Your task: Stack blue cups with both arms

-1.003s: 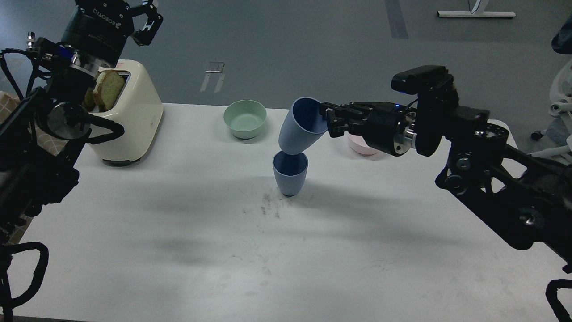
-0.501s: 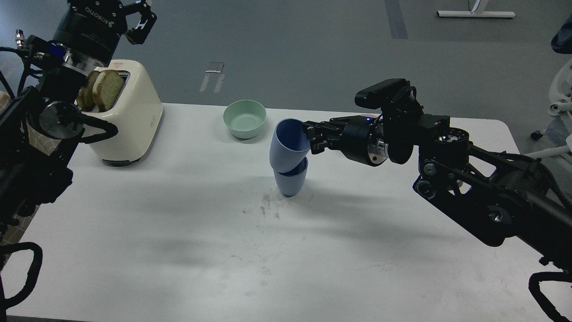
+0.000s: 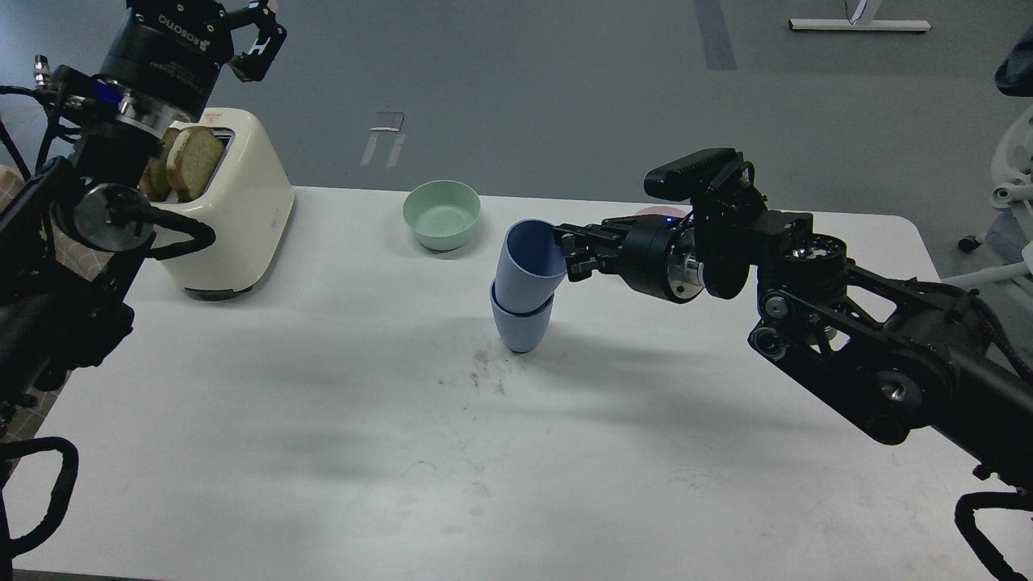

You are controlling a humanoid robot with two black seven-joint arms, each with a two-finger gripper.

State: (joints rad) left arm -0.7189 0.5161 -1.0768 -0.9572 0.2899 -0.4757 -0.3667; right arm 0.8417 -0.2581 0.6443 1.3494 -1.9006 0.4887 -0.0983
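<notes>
1. Two blue cups are sitting nested near the middle of the worktop (image 3: 323,420): the lower cup (image 3: 521,329) is standing upright on its narrow base, and the upper cup (image 3: 526,266) is resting partway inside it.
2. Its long axis is leaning, with the mouth tipping up and toward the right arm, so the upper cup is not yet sitting square in the lower one.
3. Pinching the upper cup's rim on its right side, the right hand (image 3: 565,252) is reaching in almost level from the right, one finger seemingly inside the mouth and one outside.
4. Judging from this, the coming move is turning on that tilt: the rim needs swinging left and down until both axes line up, then the hand can let go.
5. Raised well above the toaster (image 3: 242,218) at far left, the left hand (image 3: 262,36) is hanging well apart from the cups with its fingers spread and holding nothing, so the right arm is by far the nearer.
6. White lettering reading ROBOTIQ is showing on the left hand's body; a small reddish mark on the toaster's top is too small to read.
7. Behind the cups a green bowl (image 3: 442,214) is standing clear of them, and a pink bowl (image 3: 658,212) is peeking out behind the right arm.
</notes>
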